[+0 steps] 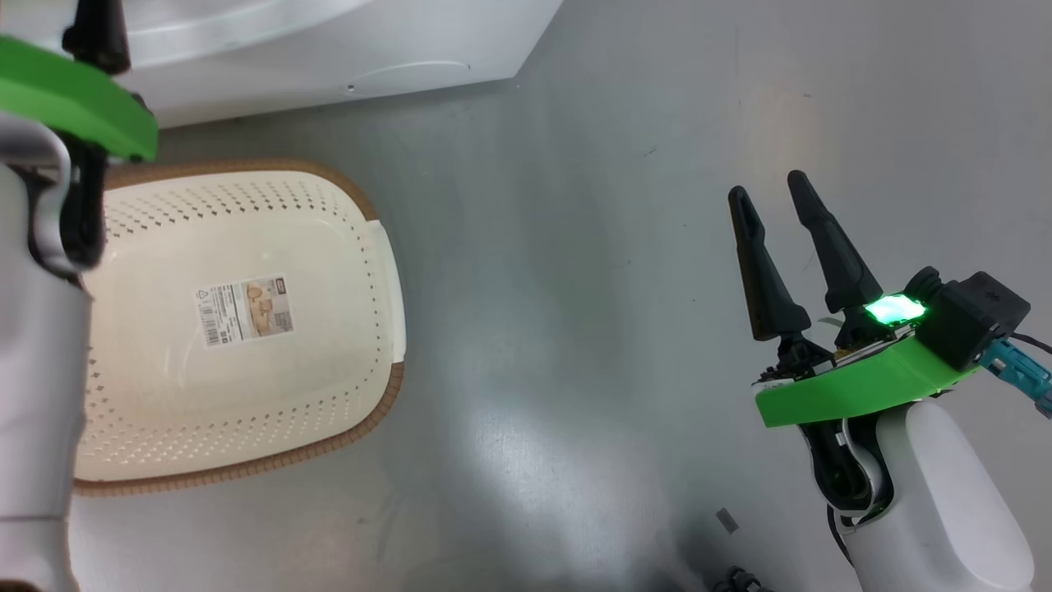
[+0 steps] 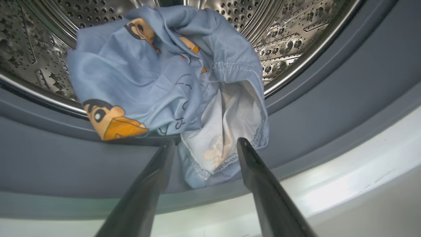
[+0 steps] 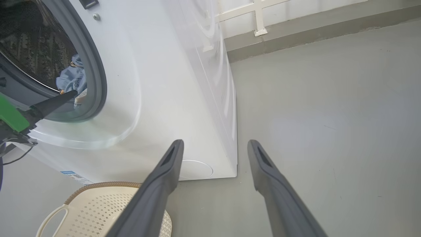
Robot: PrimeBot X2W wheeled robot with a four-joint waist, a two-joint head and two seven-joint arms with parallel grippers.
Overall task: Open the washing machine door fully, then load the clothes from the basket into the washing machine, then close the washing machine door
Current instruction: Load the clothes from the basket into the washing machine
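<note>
Grey floor (image 1: 616, 247) fronts the washing machine (image 3: 164, 98): left gripper (image 2: 206, 141) and right gripper (image 1: 768, 185) hold jaws spread, while clothes (image 2: 148, 82) draped over its gasket (image 2: 329, 108) risk being pinched when it shuts.

The left gripper (image 2: 206, 142), a pair of long dark tapered fingers mounted on a flat green wrist plate (image 1: 78, 99), holds its fingers spread wide apart. Its pale white forearm (image 1: 37, 370) runs up the left edge of the head view. The right gripper (image 1: 768, 187), built the same, points up and slightly left there. Its fingers are parted and hold nothing, and a small green light (image 1: 894, 309) glows at its wrist.
</note>
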